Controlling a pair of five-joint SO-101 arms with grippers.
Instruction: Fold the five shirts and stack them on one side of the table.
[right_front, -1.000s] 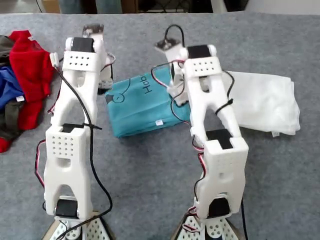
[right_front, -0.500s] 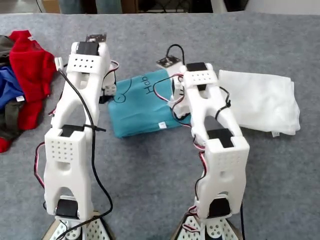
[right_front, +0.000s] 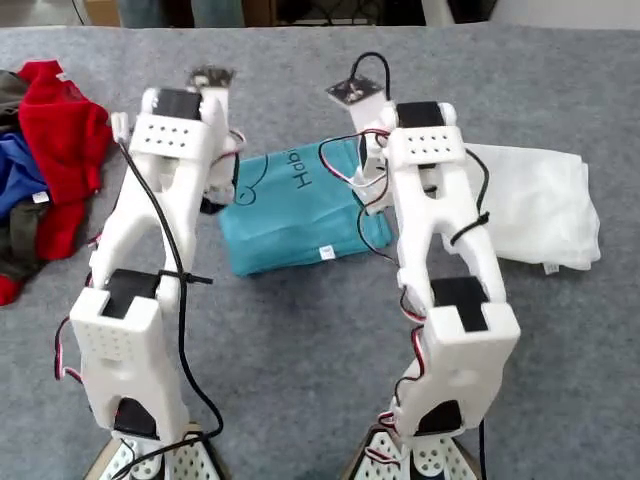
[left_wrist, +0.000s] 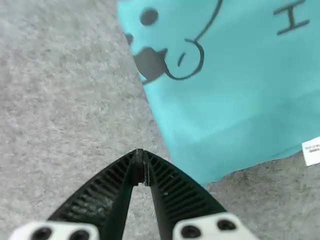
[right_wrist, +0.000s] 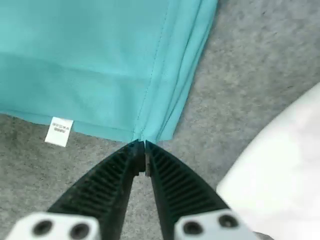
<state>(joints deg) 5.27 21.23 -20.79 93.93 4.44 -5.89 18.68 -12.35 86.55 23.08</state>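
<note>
The teal shirt (right_front: 295, 210) lies folded mid-frame, left gripper (left_wrist: 140, 161) and right gripper (right_wrist: 140, 150) both clenched empty, so next it likely needs gripping and stacking on the white shirt (right_front: 540, 210) at right.

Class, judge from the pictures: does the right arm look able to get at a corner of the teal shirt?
Probably yes: the right end effector, shut, hangs right at a corner of the teal shirt, and nothing lies between them.
</note>
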